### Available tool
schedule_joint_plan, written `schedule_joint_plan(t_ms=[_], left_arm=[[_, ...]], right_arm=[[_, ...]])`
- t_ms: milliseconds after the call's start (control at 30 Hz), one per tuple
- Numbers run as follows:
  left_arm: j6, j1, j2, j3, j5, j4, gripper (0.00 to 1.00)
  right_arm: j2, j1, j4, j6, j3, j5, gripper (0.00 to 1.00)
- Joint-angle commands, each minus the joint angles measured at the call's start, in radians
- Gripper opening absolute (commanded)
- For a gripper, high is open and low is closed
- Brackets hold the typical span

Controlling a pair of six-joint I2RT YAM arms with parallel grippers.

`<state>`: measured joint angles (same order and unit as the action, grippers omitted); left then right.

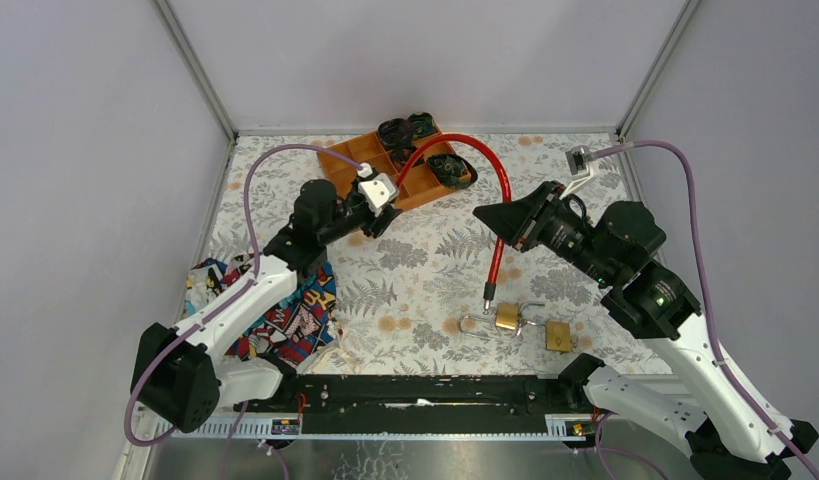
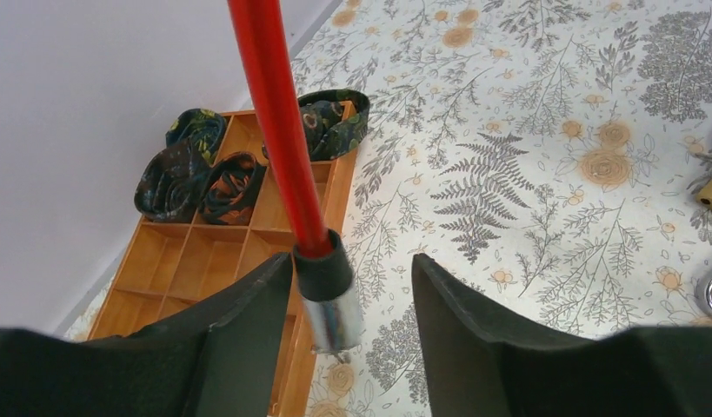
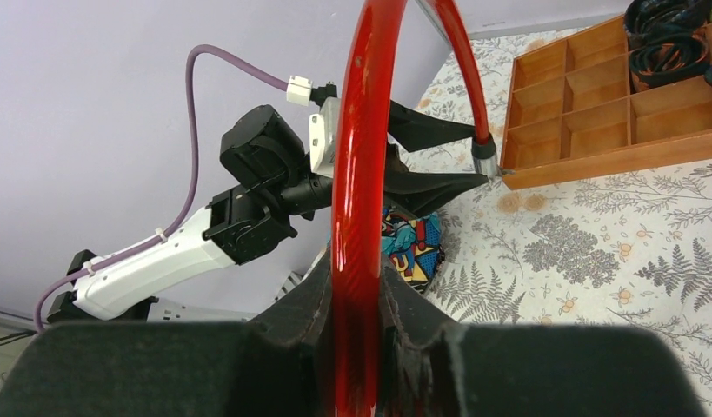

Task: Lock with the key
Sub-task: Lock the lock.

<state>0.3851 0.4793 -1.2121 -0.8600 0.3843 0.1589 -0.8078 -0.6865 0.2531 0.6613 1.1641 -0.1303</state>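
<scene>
A red cable lock (image 1: 502, 180) arches over the table. My right gripper (image 1: 497, 225) is shut on its right stretch, the cable (image 3: 356, 174) running up between the jaws of the gripper (image 3: 356, 278). The cable's lower end (image 1: 488, 303) hangs by the table near a brass padlock (image 1: 506, 318) with a raised shackle. A second brass padlock (image 1: 558, 335) lies to its right. My left gripper (image 1: 393, 205) is open; the cable's other end, a black collar with a silver tip (image 2: 330, 295), sits between the jaws of the gripper (image 2: 350, 261), against the left finger (image 2: 248, 321). No key is clearly visible.
An orange wooden compartment tray (image 1: 350, 160) with dark rolled items stands at the back, just behind the left gripper; it also shows in the left wrist view (image 2: 204, 261). A colourful cloth (image 1: 285, 315) lies at the near left. Grey walls enclose the table.
</scene>
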Motion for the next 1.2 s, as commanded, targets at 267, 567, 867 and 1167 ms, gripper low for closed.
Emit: schedule_joint_plan(t_ms=[267, 567, 867, 1167], left_arm=[[-0.166, 0.019, 0.055, -0.104, 0.114, -0.018, 0.08], [-0.170, 0.032, 0.058, -0.086, 0.006, -0.078, 0.69], [-0.067, 0.033, 0.030, -0.059, -0.138, 0.050, 0.65], [-0.021, 0.041, -0.004, -0.044, -0.099, 0.065, 0.68]], right_arm=[[0.015, -0.002, -0.084, -0.023, 0.094, -0.037, 0.00], [0.016, -0.002, -0.084, -0.049, 0.113, -0.046, 0.00], [0.007, -0.003, -0.111, -0.039, 0.122, -0.129, 0.00], [-0.003, -0.002, -0.110, -0.036, 0.139, -0.166, 0.00]])
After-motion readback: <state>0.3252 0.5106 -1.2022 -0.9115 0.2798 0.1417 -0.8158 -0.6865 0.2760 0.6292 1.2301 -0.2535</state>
